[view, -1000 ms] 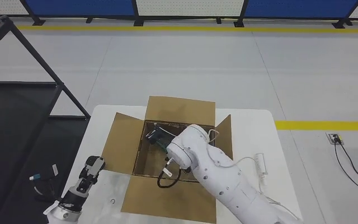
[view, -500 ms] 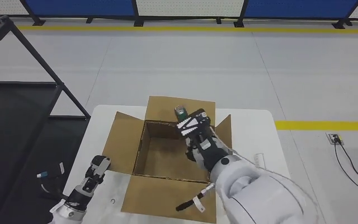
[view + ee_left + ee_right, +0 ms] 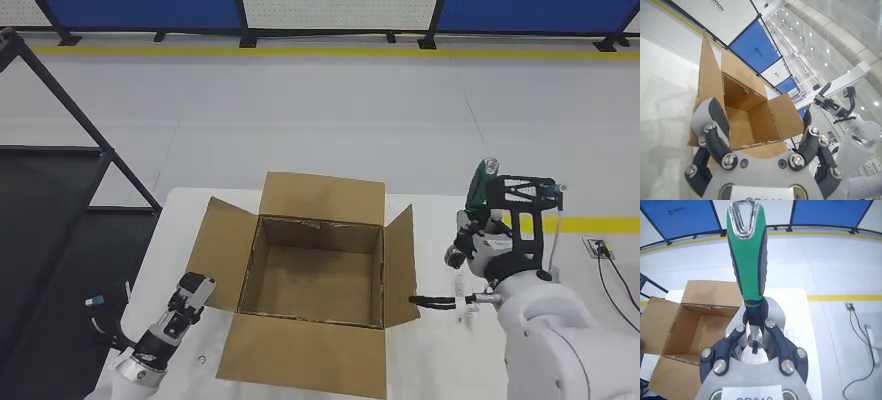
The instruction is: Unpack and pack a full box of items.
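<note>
- Green-handled tool is standing up out of the right gripper. The fingers are clamping its dark neck, and the handle is rising well past the fingertips.
- Cardboard box is sitting open on the white table with its flaps spread. It is lying below and off to one side of those closed fingers, well apart from the tool.
- Grey left gripper is held well above the table, its dark-padded fingers spread wide and holding nothing.
- Brown flap edges of the box are lying just ahead of the left fingertips, and the box's open mouth is showing between them in the left wrist view.
</note>
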Robot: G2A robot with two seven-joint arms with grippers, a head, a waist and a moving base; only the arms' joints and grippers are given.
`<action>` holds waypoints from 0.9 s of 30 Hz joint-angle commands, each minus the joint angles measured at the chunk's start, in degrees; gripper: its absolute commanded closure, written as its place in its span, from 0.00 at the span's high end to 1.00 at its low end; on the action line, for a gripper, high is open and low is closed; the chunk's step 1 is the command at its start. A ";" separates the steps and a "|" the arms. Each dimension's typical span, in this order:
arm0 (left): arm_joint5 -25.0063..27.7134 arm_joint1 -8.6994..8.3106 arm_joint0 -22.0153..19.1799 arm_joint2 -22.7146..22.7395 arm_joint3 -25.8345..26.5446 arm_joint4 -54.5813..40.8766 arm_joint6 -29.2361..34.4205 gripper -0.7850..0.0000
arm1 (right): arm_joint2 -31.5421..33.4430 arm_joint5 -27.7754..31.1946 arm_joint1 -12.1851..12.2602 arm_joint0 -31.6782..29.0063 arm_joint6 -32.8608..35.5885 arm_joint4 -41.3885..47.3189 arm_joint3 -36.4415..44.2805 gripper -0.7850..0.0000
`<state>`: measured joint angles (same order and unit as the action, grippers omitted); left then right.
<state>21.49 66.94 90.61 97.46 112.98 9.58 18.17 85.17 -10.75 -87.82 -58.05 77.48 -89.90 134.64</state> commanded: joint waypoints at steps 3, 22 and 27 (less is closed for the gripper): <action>-0.63 -0.02 -0.70 -0.63 0.45 0.73 0.32 1.00 | 8.25 3.71 0.52 -2.97 4.85 6.65 0.00 0.00; -2.93 0.00 -1.30 -2.58 1.48 3.09 -0.18 1.00 | 12.01 12.88 2.97 2.88 9.81 11.85 -38.67 0.00; -3.56 -0.01 -1.39 -2.72 1.35 3.51 -0.30 1.00 | 10.80 13.50 3.42 4.91 10.04 11.41 -44.71 0.00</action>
<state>18.02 66.93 89.24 94.76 114.33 13.02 17.92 96.24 2.66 -84.49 -53.40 87.37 -78.11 90.86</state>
